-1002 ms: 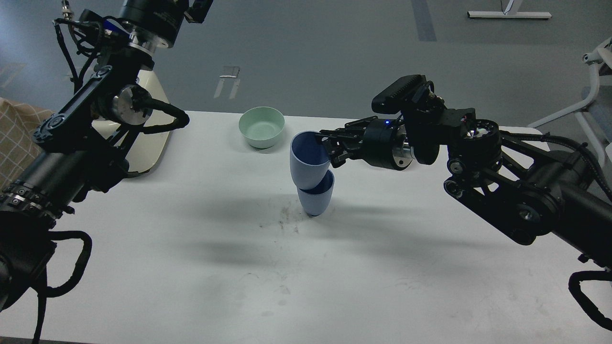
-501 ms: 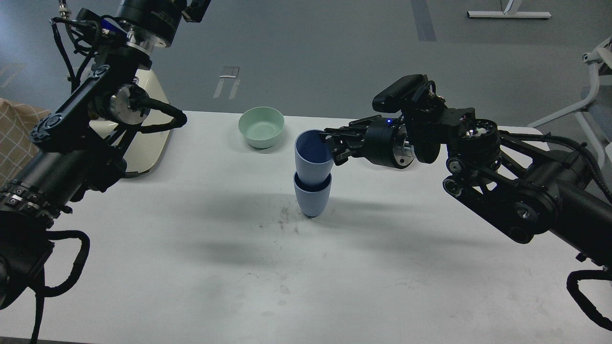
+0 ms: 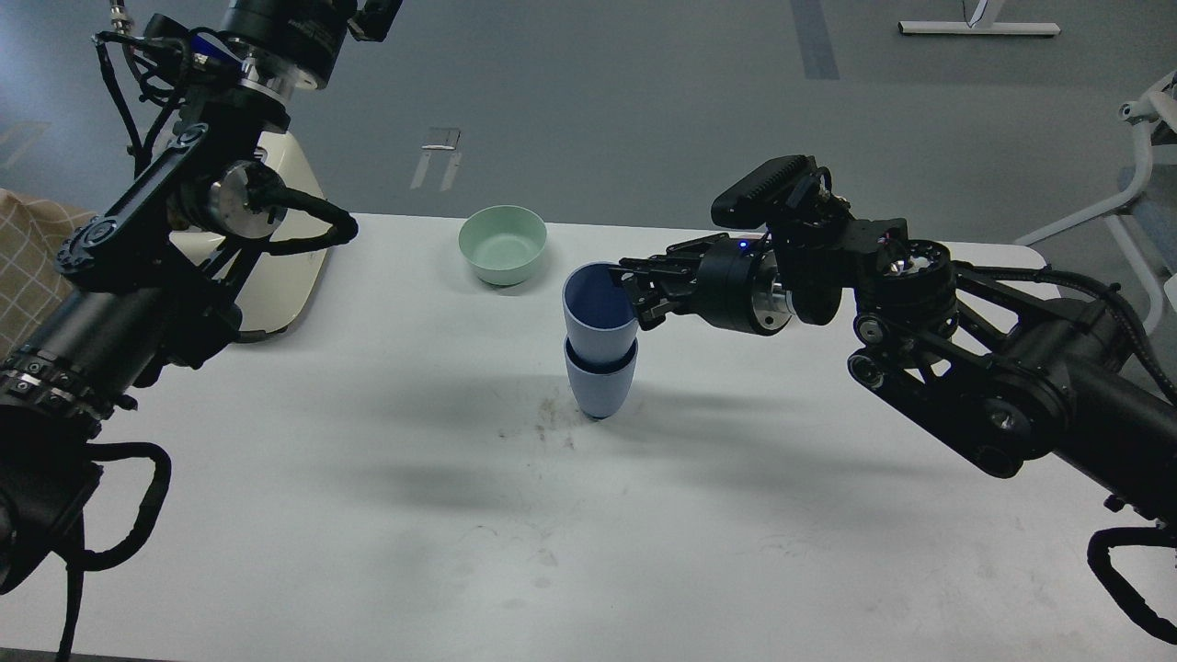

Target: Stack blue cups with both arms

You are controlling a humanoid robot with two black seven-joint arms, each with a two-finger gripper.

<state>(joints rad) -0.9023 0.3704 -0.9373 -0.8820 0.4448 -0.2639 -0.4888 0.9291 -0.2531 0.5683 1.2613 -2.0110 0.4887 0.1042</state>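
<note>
Two blue cups stand in the middle of the white table [image 3: 368, 515]. The lower blue cup [image 3: 602, 388] stands upright on the table. The upper blue cup [image 3: 596, 317] sits upright inside it, nested, with its upper half showing. My right gripper [image 3: 634, 294] comes in from the right and is shut on the upper cup's right rim, one finger inside and one outside. My left arm [image 3: 138, 248] rises along the left side, far from the cups. Its wrist cylinder [image 3: 280, 41] reaches the top edge and its gripper is cut off there.
A mint-green bowl [image 3: 503, 242] stands behind and left of the cups, near the table's far edge. A cream-coloured object [image 3: 290, 276] lies at the table's left, behind my left arm. A white frame [image 3: 1136, 184] stands off the table at the right.
My right gripper has lowered the upper cup, which was tilted above the lower one. It now sits upright and deeper inside the lower cup. The left arm has barely moved.
</note>
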